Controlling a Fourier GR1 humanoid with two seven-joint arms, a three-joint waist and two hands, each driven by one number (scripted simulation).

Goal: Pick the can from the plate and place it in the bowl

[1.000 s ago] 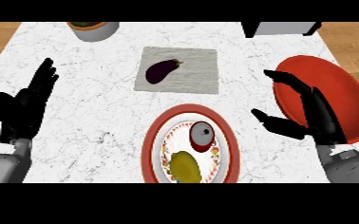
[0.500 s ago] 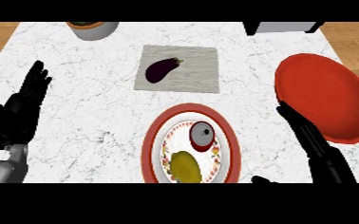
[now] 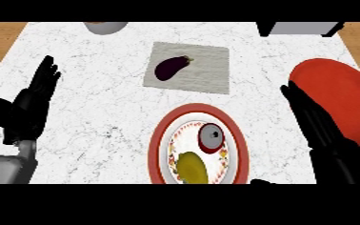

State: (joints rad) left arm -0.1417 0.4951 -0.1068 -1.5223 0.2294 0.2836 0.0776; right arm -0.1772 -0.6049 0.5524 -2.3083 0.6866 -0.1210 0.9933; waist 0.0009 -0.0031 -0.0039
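Note:
A red can (image 3: 211,138) with a grey top stands on the red-rimmed plate (image 3: 160,138) at the lower middle, beside a yellow fruit (image 3: 191,168). The red bowl (image 3: 337,83) lies at the right edge. My right hand (image 3: 320,126) is open, fingers straight, reaching up along the bowl's left side, to the right of the plate and apart from the can. My left hand (image 3: 32,102) rests open at the left edge, fingers up.
A purple eggplant (image 3: 172,67) lies on a grey cutting board (image 3: 207,71) behind the plate. A grey pot (image 3: 105,27) stands at the back left and a dark appliance (image 3: 295,28) at the back right.
The right hand has drawn back toward the lower right and straightened its fingers beside the bowl. The left hand has stayed almost still at the left edge.

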